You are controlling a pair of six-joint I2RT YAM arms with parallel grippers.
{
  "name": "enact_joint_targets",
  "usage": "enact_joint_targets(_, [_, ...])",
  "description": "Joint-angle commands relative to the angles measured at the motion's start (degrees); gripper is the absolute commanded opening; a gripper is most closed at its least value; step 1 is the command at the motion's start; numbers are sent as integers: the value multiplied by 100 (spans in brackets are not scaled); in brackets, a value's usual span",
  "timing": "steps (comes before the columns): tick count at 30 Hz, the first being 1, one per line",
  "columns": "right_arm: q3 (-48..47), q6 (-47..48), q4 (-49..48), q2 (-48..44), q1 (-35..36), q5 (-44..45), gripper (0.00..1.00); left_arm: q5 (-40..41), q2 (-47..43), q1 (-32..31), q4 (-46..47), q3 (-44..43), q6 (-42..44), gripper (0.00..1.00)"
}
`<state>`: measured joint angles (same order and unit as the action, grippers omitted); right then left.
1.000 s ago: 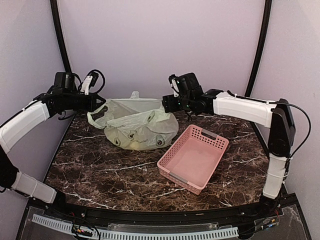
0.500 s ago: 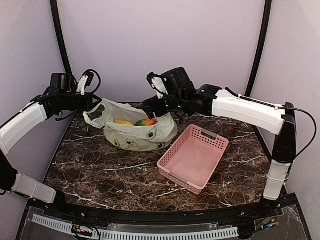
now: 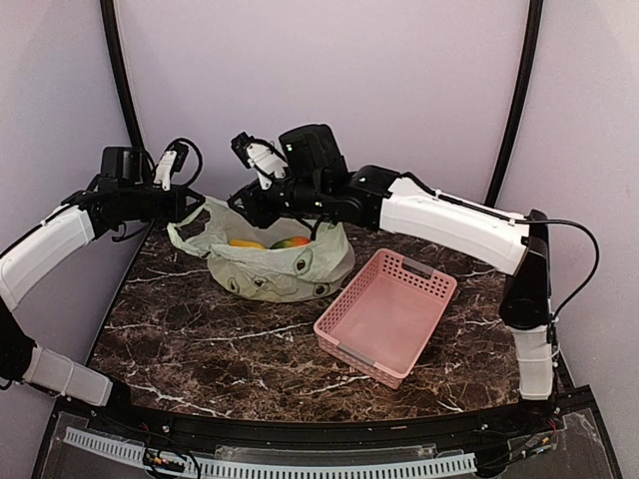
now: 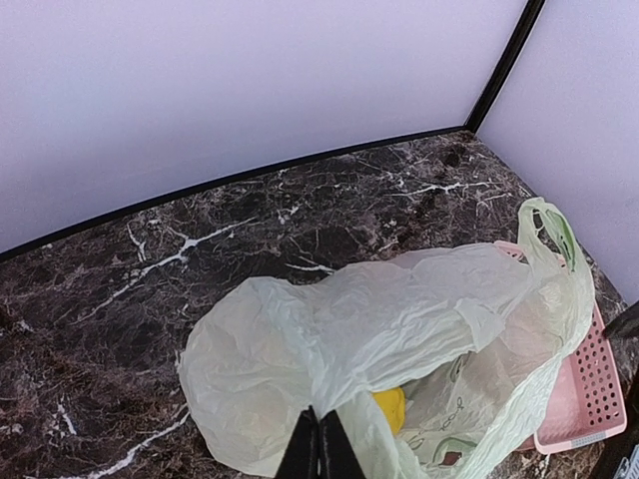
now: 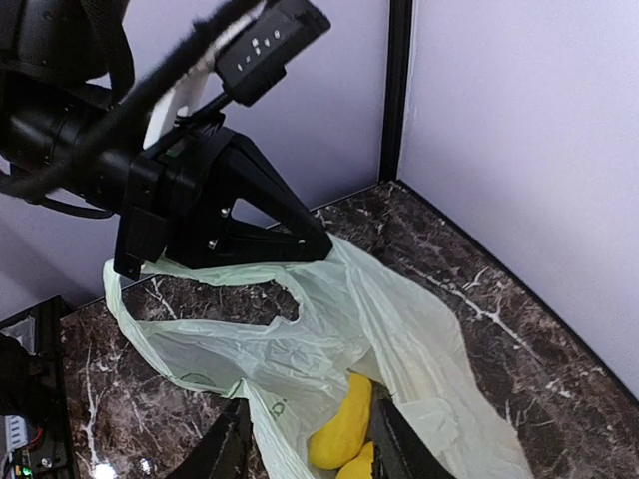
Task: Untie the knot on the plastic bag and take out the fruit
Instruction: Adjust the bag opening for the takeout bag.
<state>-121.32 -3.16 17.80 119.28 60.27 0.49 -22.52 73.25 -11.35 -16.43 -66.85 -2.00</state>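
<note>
Contents: plastic bag (image 3: pixel 280 267) holds yellow fruit (image 5: pixel 342 424) and mango (image 3: pixel 292 242), beneath right gripper (image 5: pixel 315 449), jaws parted | left gripper (image 4: pixel 319 446) pinched shut on bag rim | pink basket (image 3: pixel 339 334) apart | change: right gripper moved left; fruit now exposed.

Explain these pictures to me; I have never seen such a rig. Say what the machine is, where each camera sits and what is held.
Two robot arms stand at the near edge of a dark marble table, each ending in a two-finger gripper. The wide picture comes from a fixed camera above and behind them; the other two come from cameras on the wrists. On the table lie a thin pale green plastic bag and a pink basket. The left gripper is pinched shut on the bag's edge. The right gripper hangs open over the bag's mouth, where yellow fruit and a red-green mango show.
</note>
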Motion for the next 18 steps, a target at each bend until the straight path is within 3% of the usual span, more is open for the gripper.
enact_joint_targets(1, [-414, -43, 101, 552, 30, -487, 35, -118, -128, 37, 118, 111, -44, 1])
enact_joint_targets(8, [-557, -146, 235, 1018, -95, -135, 31, -178, -115, 37, 143, 111, -67, 1])
enact_joint_targets(14, [-438, -781, 801, 1234, -384, 226, 27, -132, -215, 37, 237, 179, -70, 1])
enact_joint_targets(18, [-30, -1201, 1367, 1118, -482, 816, 47, 101, -381, 37, 316, 251, -72, 1])
